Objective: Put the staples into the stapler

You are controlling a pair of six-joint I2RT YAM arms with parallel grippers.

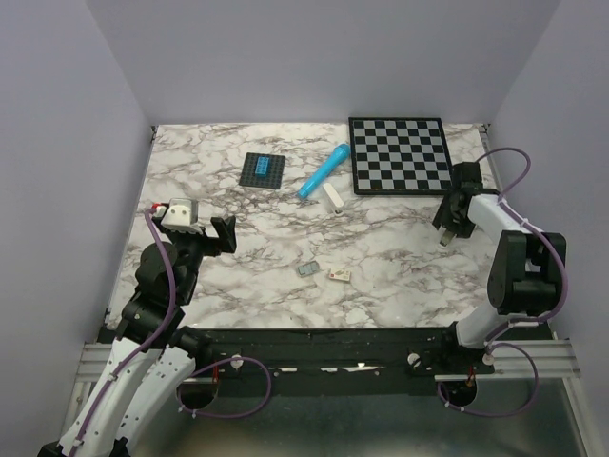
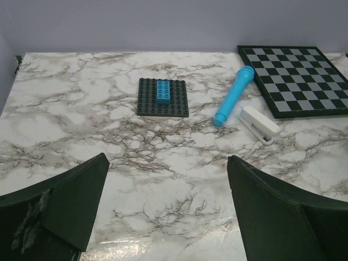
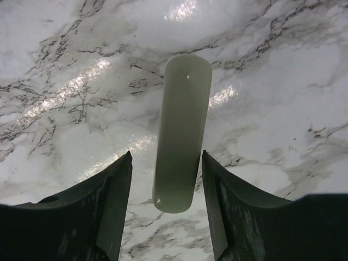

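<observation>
The cream-white stapler lies beside the blue cylinder near the table's middle back; it also shows in the left wrist view as the stapler, metal rail visible. The staples, a tiny grey block, rest toward the front centre. My left gripper hovers at the left, wide open, and nothing sits between the jaws of the left gripper. My right gripper is at the far right, below the chessboard. In its wrist view the right gripper straddles a pale cream round-ended bar, with a gap on each side.
A blue cylinder lies diagonally by the stapler. A dark baseplate carrying a blue brick sits at back left. The chessboard lies at back right. A small cream piece rests next to the staples.
</observation>
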